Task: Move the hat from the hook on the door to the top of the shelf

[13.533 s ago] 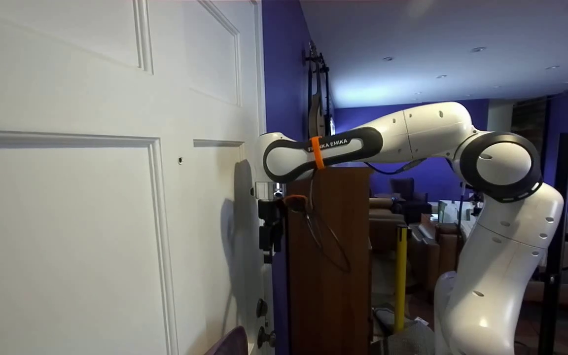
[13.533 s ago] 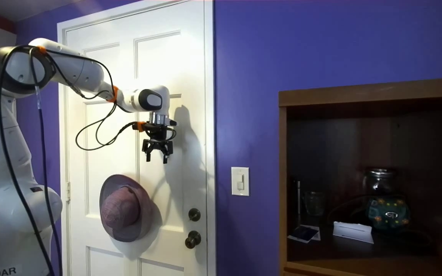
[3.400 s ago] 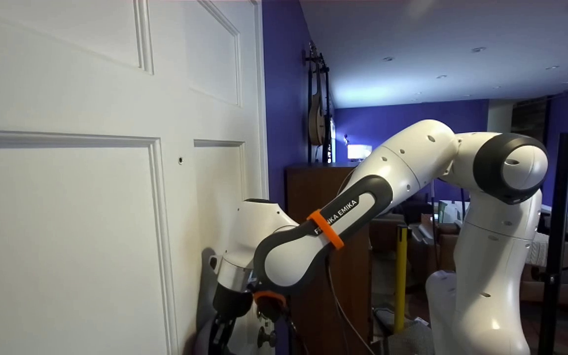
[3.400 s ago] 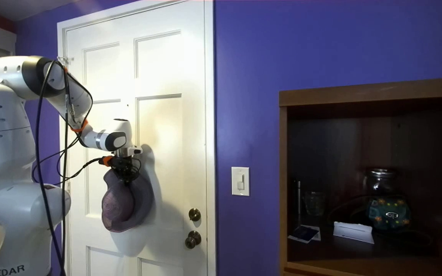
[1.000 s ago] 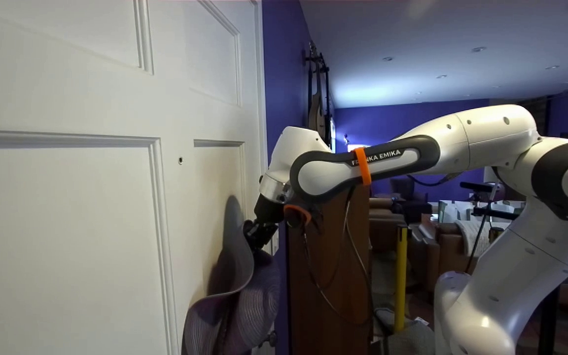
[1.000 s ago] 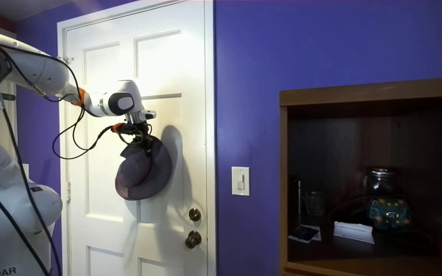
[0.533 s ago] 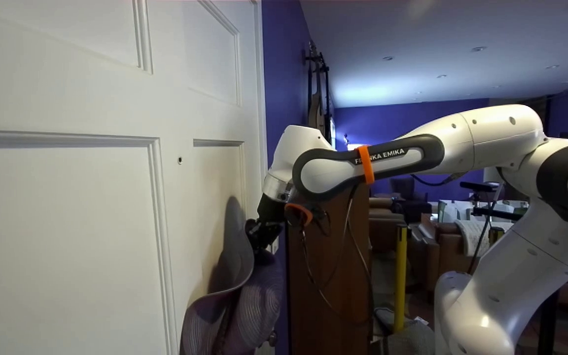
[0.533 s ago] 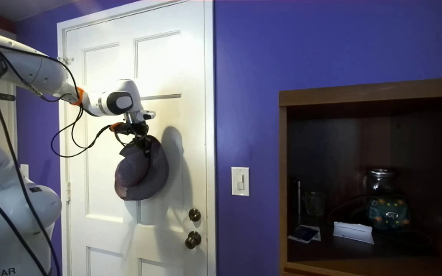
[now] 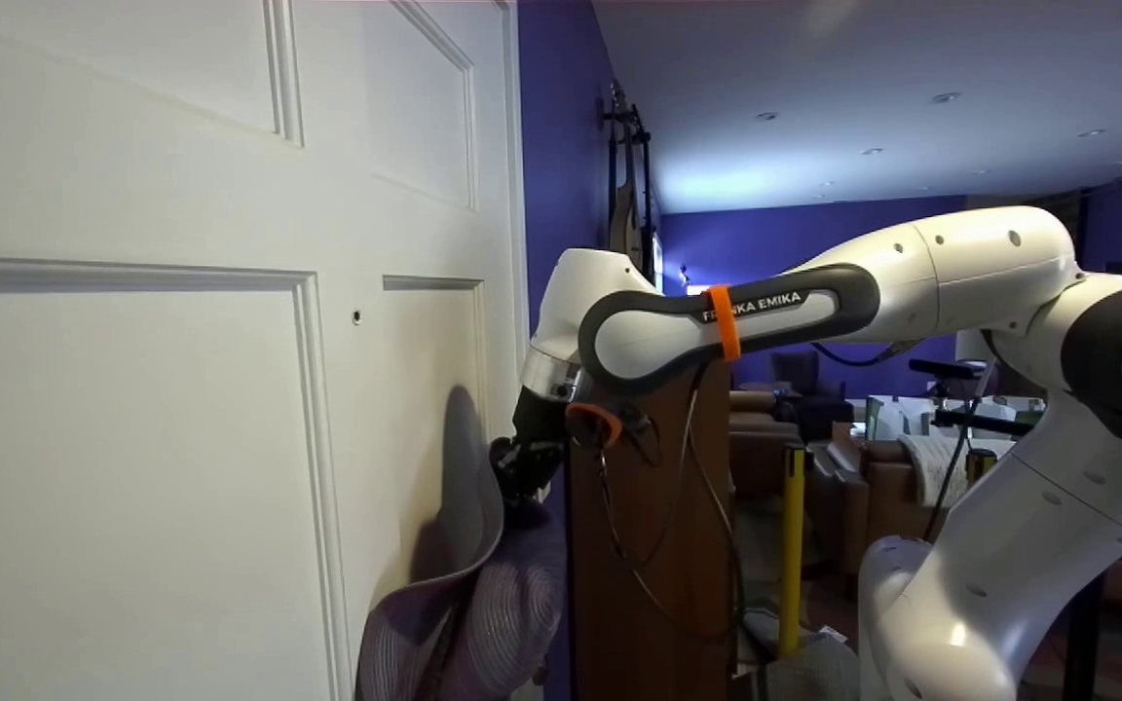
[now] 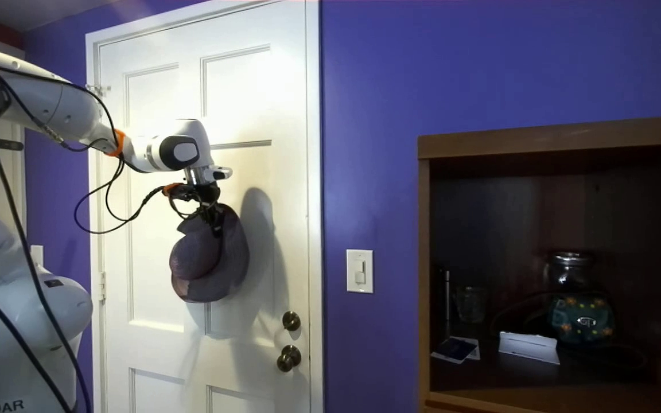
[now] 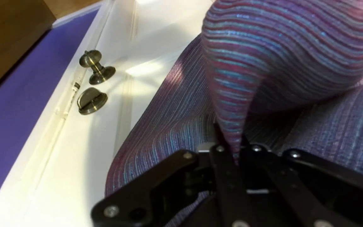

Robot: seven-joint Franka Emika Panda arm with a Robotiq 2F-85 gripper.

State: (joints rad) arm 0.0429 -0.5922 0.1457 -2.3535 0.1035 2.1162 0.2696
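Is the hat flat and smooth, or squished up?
Squished up: in the wrist view, the hat bunches into a narrow pinch inside the tool; in an exterior view its brim looks wavy.

Hat in gripper, before door, up-left of 2 door fittings in an exterior view; switch on wall between door and shelf; in shelf, jar behind bag, card front-left.

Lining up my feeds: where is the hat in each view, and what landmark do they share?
In an exterior view: hat at the bottom, just left of centre, cut off by the lower edge.
In an exterior view: hat left of centre, near mid-height.
In the wrist view: hat across the centre and right, pinched in the gripper.
Shared landmark: the white door, in all three.
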